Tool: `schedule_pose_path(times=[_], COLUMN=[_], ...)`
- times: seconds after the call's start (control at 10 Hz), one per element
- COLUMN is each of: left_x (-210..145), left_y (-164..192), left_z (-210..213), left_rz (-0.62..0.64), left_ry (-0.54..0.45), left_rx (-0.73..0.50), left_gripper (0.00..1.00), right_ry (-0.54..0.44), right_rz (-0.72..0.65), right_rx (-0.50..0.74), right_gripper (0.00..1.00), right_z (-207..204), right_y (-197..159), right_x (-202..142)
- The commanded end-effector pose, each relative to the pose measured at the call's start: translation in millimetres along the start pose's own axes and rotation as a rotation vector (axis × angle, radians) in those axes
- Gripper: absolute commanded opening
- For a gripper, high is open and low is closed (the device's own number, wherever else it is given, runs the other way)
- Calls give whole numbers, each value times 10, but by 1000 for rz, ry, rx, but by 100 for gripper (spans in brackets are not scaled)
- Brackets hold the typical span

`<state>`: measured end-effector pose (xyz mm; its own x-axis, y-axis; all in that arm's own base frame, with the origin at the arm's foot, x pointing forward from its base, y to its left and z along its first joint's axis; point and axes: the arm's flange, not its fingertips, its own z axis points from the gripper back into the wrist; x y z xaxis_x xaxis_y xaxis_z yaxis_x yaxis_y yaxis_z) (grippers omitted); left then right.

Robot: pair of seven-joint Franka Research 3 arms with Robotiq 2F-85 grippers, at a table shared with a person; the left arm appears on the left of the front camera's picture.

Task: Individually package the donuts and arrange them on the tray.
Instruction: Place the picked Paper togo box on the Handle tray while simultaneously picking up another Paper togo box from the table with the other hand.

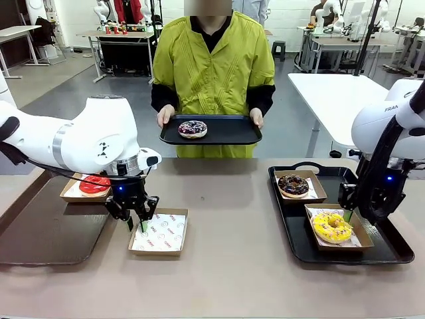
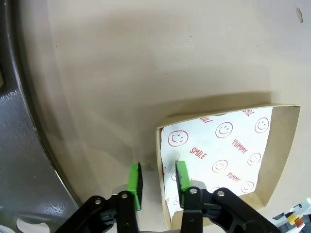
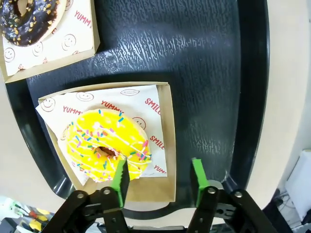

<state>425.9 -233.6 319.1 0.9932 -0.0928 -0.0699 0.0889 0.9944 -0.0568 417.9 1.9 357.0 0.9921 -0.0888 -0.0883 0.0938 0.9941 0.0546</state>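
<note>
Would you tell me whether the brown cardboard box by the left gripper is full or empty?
Empty: the brown cardboard box holds only its printed paper liner, no donut.

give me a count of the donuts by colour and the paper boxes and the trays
Red donut: 1
Chocolate sprinkled donut: 1
Yellow sprinkled donut: 1
Dark drizzled donut: 1
Paper boxes: 4, one of them empty
Trays: 3, one on the robot's left, one on its right, one held by the person
Total: 11
</note>
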Motion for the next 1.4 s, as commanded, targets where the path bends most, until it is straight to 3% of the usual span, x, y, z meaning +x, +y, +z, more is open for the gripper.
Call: schedule_pose_path(times=[0.0,0.5,0.7,0.9,1.3], left_x=[29,37,78,287,819], left_y=[-19,-22,-90,-131,-205], left_z=[-32,14,398,914,1579], left_rz=[25,44,61,64,67], left_ry=[-2,16,22,3,9], left_rx=[22,10,-43,-42,-28], left_gripper=[0,0,0,0,0], right_ry=[-5,-21,5,-60,-181], right_rz=[11,12,58,95,97], right_rx=[42,71,389,723,1062], right_gripper=[100,100,100,100,100], right_z=[11,115,508,892,1059], right_y=[-44,-65,-335,-869,-1779], right_x=[20,-51,-247,-502,-735])
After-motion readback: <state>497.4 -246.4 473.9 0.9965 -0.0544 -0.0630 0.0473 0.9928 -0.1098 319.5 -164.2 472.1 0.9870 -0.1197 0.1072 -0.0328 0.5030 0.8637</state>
